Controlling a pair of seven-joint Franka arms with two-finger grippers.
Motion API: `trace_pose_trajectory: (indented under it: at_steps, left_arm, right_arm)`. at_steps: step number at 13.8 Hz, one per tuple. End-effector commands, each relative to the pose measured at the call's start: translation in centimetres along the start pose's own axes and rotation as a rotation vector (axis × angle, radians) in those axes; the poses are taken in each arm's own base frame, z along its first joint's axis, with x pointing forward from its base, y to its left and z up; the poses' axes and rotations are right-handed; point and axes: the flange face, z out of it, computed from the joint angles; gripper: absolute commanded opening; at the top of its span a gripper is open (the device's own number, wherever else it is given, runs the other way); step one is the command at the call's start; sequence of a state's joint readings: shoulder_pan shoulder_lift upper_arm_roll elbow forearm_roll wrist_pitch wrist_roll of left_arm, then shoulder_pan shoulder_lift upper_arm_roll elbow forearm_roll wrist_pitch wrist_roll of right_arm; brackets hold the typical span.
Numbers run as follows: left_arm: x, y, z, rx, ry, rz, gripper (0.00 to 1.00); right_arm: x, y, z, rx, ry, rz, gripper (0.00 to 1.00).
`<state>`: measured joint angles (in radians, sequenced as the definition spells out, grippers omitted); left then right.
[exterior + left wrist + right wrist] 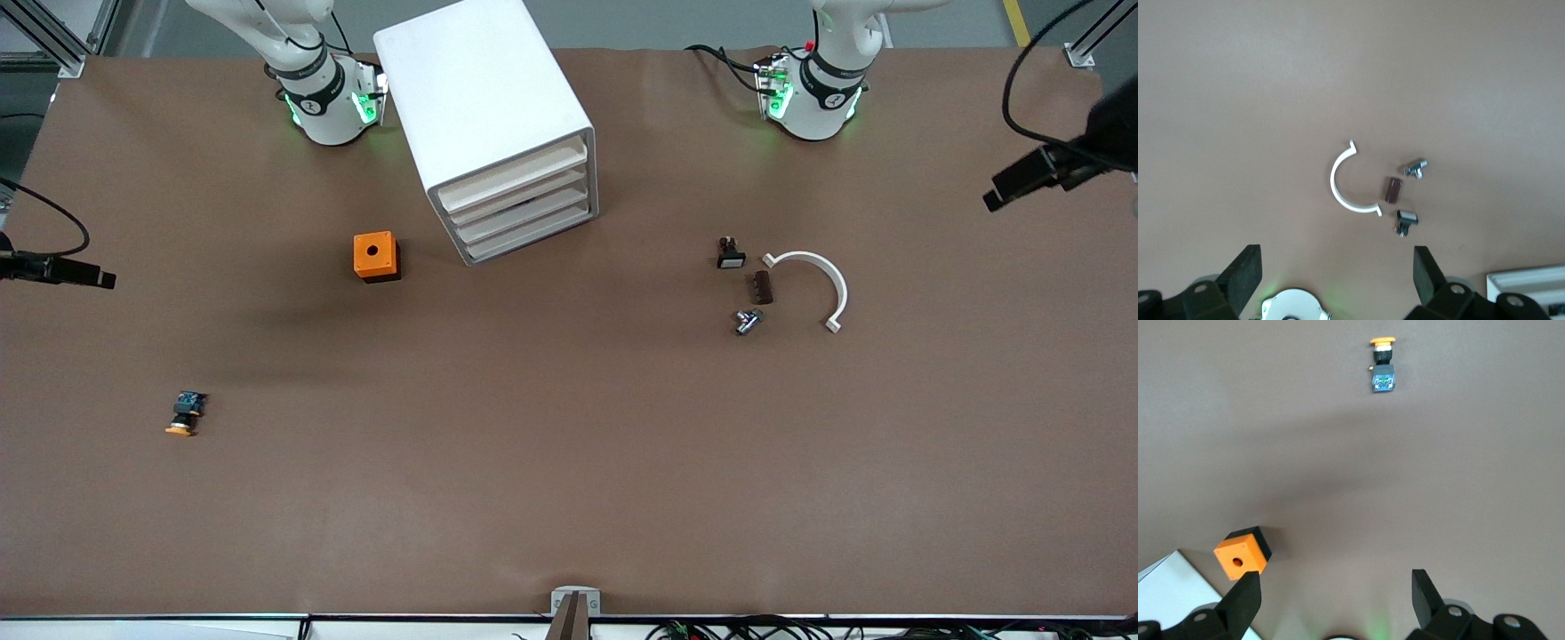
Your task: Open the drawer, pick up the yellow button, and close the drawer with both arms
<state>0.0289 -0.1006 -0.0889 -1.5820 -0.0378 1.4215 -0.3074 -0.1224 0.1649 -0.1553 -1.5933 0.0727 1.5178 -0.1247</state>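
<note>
The white cabinet (484,98) stands between the two arm bases. Its topmost drawer (516,173) is shut, flush with the three below it. The button (184,414), with its orange cap and black-and-blue body, lies on the bare table toward the right arm's end, nearer the front camera than the cabinet. It also shows in the right wrist view (1382,372). My left gripper (1337,280) is open and empty, high over the table. My right gripper (1336,603) is open and empty, high over the table. Both grippers show in the front view.
An orange cube with a hole (376,256) sits beside the cabinet toward the right arm's end. Toward the left arm's end lie a black-and-white part (731,254), a brown piece (762,287), a metal part (748,321) and a white arc (813,283).
</note>
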Motion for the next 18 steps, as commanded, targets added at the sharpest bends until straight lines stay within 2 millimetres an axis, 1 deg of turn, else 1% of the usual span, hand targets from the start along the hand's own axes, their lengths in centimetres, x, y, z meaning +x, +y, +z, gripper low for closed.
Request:
trace_pose_trajectory:
  at_steps: [1, 2, 3, 5, 7, 9, 10, 13, 15, 16, 18]
  left_arm:
    - [-2.7, 1.6, 0.8, 0.033, 0.013, 0.076, 1.0]
    - [-3.0, 1.8, 0.6, 0.038, 0.02, 0.101, 1.0]
    - [-3.2, 1.5, 0.2, 0.038, 0.026, 0.12, 1.0]
    - [-3.3, 1.4, 0.2, 0.039, 0.028, 0.127, 1.0]
    - [-3.4, 1.6, 0.2, 0.04, 0.028, 0.132, 1.0]
    - [-3.4, 1.6, 0.4, 0.041, 0.025, 0.13, 1.0]
    - [-3.5, 1.9, 0.4, 0.042, 0.025, 0.136, 1.0]
    - [-2.4, 2.2, 0.2, 0.043, 0.05, 0.142, 1.0]
    - [-1.9, 2.1, 0.1, 0.053, 0.049, 0.141, 1.0]
    - [-1.8, 1.8, 0.0, 0.053, 0.05, 0.156, 1.0]
    - [-1.7, 1.4, -0.1, 0.05, 0.051, 0.161, 1.0]
  right_arm:
    - [-2.0, -3.1, -1.7, -0.033, 0.008, 0.022, 1.0]
    - [-2.4, -3.4, -3.1, -0.041, 0.028, 0.0, 1.0]
    - [-2.8, -3.9, -5.1, -0.045, 0.051, -0.036, 1.0]
    - [-3.3, -5.1, -8.1, -0.056, 0.099, -0.048, 1.0]
    - [-3.6, -4.9, -9.6, -0.055, 0.123, -0.033, 1.0]
    - [-3.8, -5.0, -10.5, -0.055, 0.138, -0.044, 1.0]
    - [-3.8, -5.1, -10.6, -0.057, 0.139, -0.045, 1.0]
    - [-4.1, -4.4, -11.3, -0.049, 0.151, -0.034, 1.0]
    - [-4.1, -4.4, -11.5, -0.048, 0.158, -0.022, 1.0]
    - [-4.1, -4.7, -11.4, -0.049, 0.153, -0.026, 1.0]
    - [-4.0, -6.3, -11.2, -0.055, 0.151, -0.061, 1.0]
